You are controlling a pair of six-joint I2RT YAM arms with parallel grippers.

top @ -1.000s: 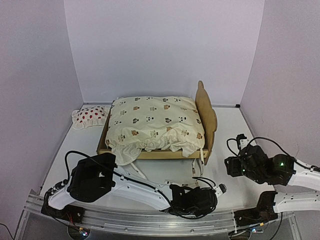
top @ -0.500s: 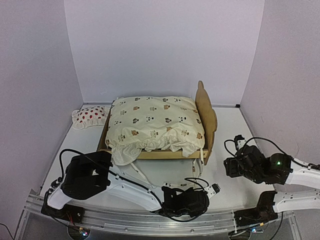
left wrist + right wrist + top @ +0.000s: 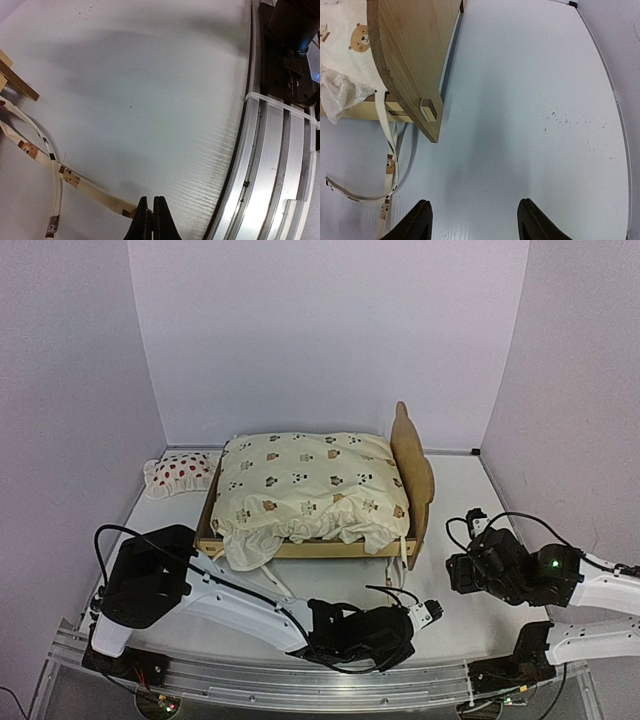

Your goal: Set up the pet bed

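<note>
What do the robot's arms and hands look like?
The left arm and right arm match: white links between chunky black joint housings, thin black cables looping outside. A small green light glows on the right one. The left hand and right hand each end in two slim black fingers.

strawberry pillow [image 3: 180, 476] lies on the table [image 3: 470, 502] just beside the cream cover [image 3: 310, 485].

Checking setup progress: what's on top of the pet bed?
A cream bear-print ruffled cover fills the pet bed, bunched over the near rail. The base beneath is covered. The strawberry pillow lies beside it.
</note>
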